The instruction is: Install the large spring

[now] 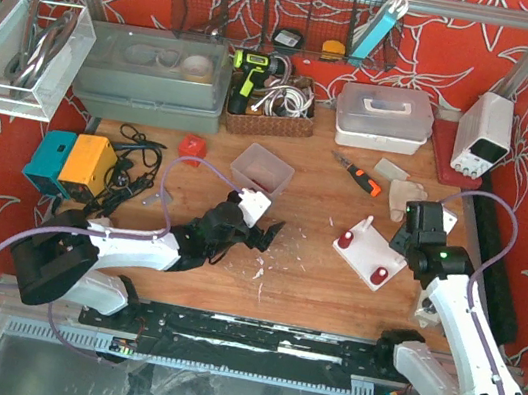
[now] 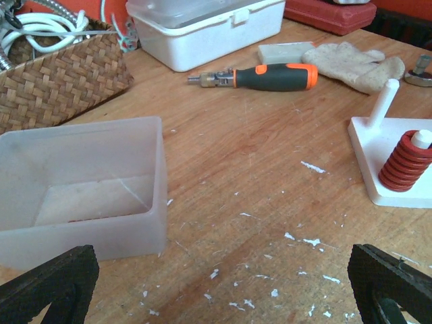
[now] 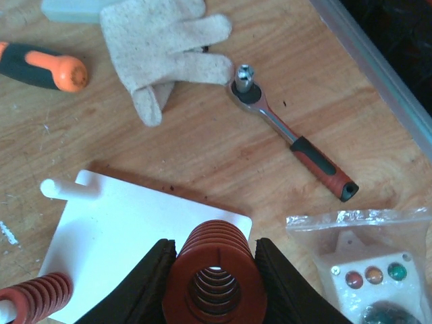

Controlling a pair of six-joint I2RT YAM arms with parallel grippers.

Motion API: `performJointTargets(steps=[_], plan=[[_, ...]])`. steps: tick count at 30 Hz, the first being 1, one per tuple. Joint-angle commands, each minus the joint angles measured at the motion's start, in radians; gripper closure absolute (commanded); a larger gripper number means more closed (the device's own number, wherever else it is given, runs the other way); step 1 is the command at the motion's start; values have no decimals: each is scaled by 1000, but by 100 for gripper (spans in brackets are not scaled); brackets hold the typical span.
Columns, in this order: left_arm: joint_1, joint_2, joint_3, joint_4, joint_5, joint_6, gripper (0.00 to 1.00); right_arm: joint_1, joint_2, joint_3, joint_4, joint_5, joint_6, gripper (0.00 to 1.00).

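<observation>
Right gripper (image 3: 216, 251) is clenched on the large spring (image 3: 191, 263), one finger on each flank of the coils. The spring sits directly below the wrist, its long axis in line with the gripper. The bore opens down toward the white plate (image 3: 135, 229), over the plate corner nearest the right arm. Something pale shows down the bore; whether it is a peg tip or bare plate cannot be told. Judgement: the move ahead is a straight descent. It depends on bore and peg being in line, since a tilted coil would catch. On the same plate, a bare peg (image 3: 52, 187) stands at the far end and a second red spring (image 3: 34, 297) is seated on its own peg, both apart from the held one. Left gripper (image 2: 219, 277) is released and empty, jaws wide, low over the middle of the table and facing an empty clear tub (image 2: 81, 196). It is the farther arm. Glove (image 3: 162, 47), ratchet (image 3: 290, 135) and screwdriver (image 2: 270, 76) lie beyond the plate toward the far right of the table. A bagged part (image 3: 364, 270) lies near the plate's right edge. None appears to obstruct the descent.
</observation>
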Motion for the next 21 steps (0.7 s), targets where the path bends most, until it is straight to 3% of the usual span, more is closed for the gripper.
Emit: performJointTargets(steps=[1, 21], plan=[[-9, -5, 19, 22, 13, -16, 0, -28, 6, -22, 11, -44, 30, 100], [-19, -23, 21, 4, 6, 0, 0, -124, 44, -127, 138, -107, 13, 100]])
